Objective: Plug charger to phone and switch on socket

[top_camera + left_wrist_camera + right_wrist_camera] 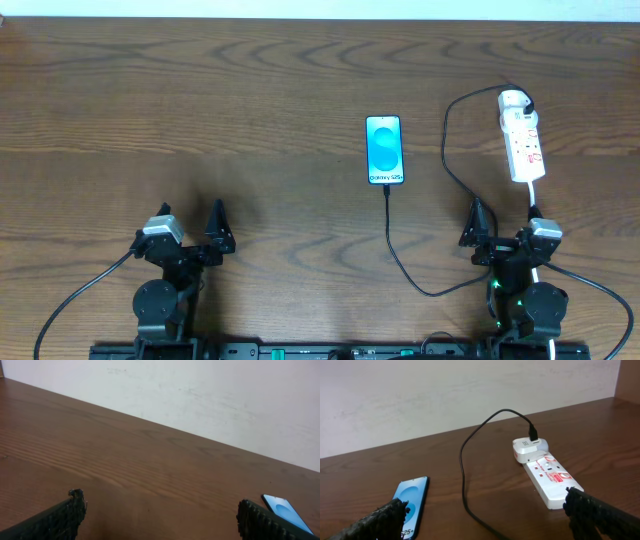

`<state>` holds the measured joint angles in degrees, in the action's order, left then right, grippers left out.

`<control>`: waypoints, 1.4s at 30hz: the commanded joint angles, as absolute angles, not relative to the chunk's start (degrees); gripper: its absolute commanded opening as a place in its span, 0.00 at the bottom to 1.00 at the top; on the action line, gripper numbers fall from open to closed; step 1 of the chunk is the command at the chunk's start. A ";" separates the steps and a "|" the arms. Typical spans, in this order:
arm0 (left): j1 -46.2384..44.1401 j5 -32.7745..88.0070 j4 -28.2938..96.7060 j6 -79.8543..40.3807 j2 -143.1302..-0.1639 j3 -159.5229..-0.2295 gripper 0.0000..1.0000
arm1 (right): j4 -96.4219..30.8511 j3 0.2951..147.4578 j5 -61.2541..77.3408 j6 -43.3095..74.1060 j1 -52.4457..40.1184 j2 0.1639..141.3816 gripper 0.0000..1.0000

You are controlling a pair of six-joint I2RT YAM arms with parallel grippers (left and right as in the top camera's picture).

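Note:
The phone (385, 150) lies flat at mid-table, its blue screen lit; it also shows in the left wrist view (285, 509) and the right wrist view (412, 496). The black charger cable (400, 255) runs from the white adapter (514, 100), loops left, and passes in front of my right arm. Its tip rests at the phone's near edge, and I cannot tell whether it is inserted. The white socket strip (523, 145) lies at the right (550, 477). My left gripper (190, 228) (162, 520) is open over bare wood. My right gripper (508, 232) (485, 505) is open, with the phone to its left and the socket to its right.
A white cord (533, 200) leaves the socket's near end toward my right arm. The wooden table (200, 120) runs back to a pale wall (200, 390).

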<state>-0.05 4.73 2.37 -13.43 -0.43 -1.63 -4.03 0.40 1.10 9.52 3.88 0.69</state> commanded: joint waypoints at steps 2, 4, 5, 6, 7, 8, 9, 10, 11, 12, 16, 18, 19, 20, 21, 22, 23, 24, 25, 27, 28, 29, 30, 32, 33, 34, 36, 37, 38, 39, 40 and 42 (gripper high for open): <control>-0.08 4.86 3.55 -12.69 -0.23 -0.23 0.98 | -4.27 0.32 1.45 8.49 3.42 0.38 0.99; -0.05 4.86 3.53 -12.69 -0.23 -0.23 0.98 | -4.27 0.32 1.45 8.47 3.42 0.38 0.99; -0.05 4.86 3.53 -12.69 -0.16 -0.23 0.98 | -4.27 0.32 1.48 8.49 3.42 0.38 0.99; -0.08 4.86 3.53 -12.69 -0.16 -0.23 0.98 | -4.27 0.32 1.45 8.49 3.42 0.38 0.99; -0.08 4.86 3.53 -12.69 -0.14 -0.23 0.98 | -4.27 0.32 1.45 8.49 3.42 0.38 0.99; -0.03 4.86 3.53 -12.69 -0.10 -0.23 0.98 | -4.27 0.32 1.45 8.47 3.42 0.38 0.99; 0.23 4.86 3.53 -12.69 -0.08 -0.23 0.98 | -4.27 0.32 1.48 8.49 3.42 0.38 0.99; 0.64 4.86 3.53 -12.69 -0.08 -0.23 0.98 | -4.27 0.32 1.45 8.49 3.42 0.38 0.99; 1.15 4.86 3.55 -12.69 -0.08 -0.23 0.98 | -4.27 0.32 1.48 8.49 3.42 0.38 0.99; 1.96 4.84 3.62 -12.69 -0.08 -0.23 0.98 | -4.27 0.32 1.45 8.49 3.42 0.38 0.99; 5.13 4.91 3.60 -12.69 -0.08 -0.23 0.98 | -4.27 0.32 1.45 8.49 3.42 0.38 0.99; 6.35 5.13 3.60 -12.62 -0.08 -0.23 0.98 | -4.27 0.32 1.45 8.49 3.42 0.38 0.99; 6.98 5.43 3.60 -12.29 -0.08 -0.23 0.98 | -4.27 0.30 1.45 8.47 3.42 0.38 0.99; 7.33 5.89 3.60 -11.29 -0.08 -0.23 0.98 | -4.27 0.32 1.45 8.49 3.42 0.38 0.99; 7.49 6.79 3.57 -9.26 -0.08 -0.23 0.98 | -4.27 0.30 1.45 8.49 3.42 0.38 0.99; 7.49 7.46 3.53 -7.18 -0.08 -0.23 0.98 | -4.27 0.32 1.48 8.47 3.42 0.38 0.99; 7.46 8.29 3.51 -4.84 -0.08 -0.23 0.98 | -4.27 0.32 1.45 8.49 3.42 0.38 0.99; 7.46 8.49 3.49 -3.62 -0.08 -0.23 0.98 | -4.27 0.32 1.48 8.49 3.42 0.38 0.99; 7.46 8.51 3.49 -2.94 -0.08 -0.23 0.99 | -4.27 0.30 1.48 8.49 3.42 0.38 0.99; 7.35 8.56 3.51 -1.65 -0.08 -0.23 0.99 | -4.27 0.32 1.48 8.49 3.42 0.38 0.99; 7.25 8.58 3.51 -1.28 -0.08 -0.23 0.98 | -4.27 0.32 1.45 8.49 3.42 0.38 0.99; 6.92 8.60 3.51 -0.78 -0.08 -0.23 0.98 | -4.27 0.30 1.45 8.47 3.42 0.38 0.99; 6.48 8.60 3.53 -0.10 -0.08 -0.23 0.98 | -4.27 0.30 1.45 8.49 3.42 0.38 0.99; 5.56 8.45 3.53 0.49 -0.08 -0.23 0.98 | -4.27 0.32 1.45 8.47 3.42 0.38 0.99; 5.23 8.38 3.53 0.47 -0.08 -0.23 0.98 | -4.27 0.30 1.45 8.47 3.42 0.38 0.99; 4.93 8.38 3.53 0.45 -0.08 -0.23 0.98 | -4.27 0.32 1.45 8.49 3.42 0.38 0.99; 4.60 8.38 3.53 0.43 -0.08 -0.23 0.98 | -4.27 0.32 1.45 8.49 3.42 0.38 0.99; 4.51 8.36 3.55 0.43 -0.08 -0.23 0.98 | -4.27 0.30 1.48 8.49 3.42 0.38 0.99; 4.51 8.36 3.55 0.40 -0.08 -0.23 0.99 | -4.27 0.32 1.48 8.49 3.42 0.38 0.99; 4.51 8.34 3.53 0.40 -0.08 -0.23 0.99 | -4.27 0.32 1.48 8.49 3.42 0.38 0.99; 4.51 8.34 3.53 0.40 -0.08 -0.23 0.99 | -4.27 0.30 1.48 8.47 3.42 0.38 0.99; 4.51 8.32 3.51 0.38 -0.08 -0.23 0.98 | -4.27 0.32 1.45 8.49 3.42 0.38 0.99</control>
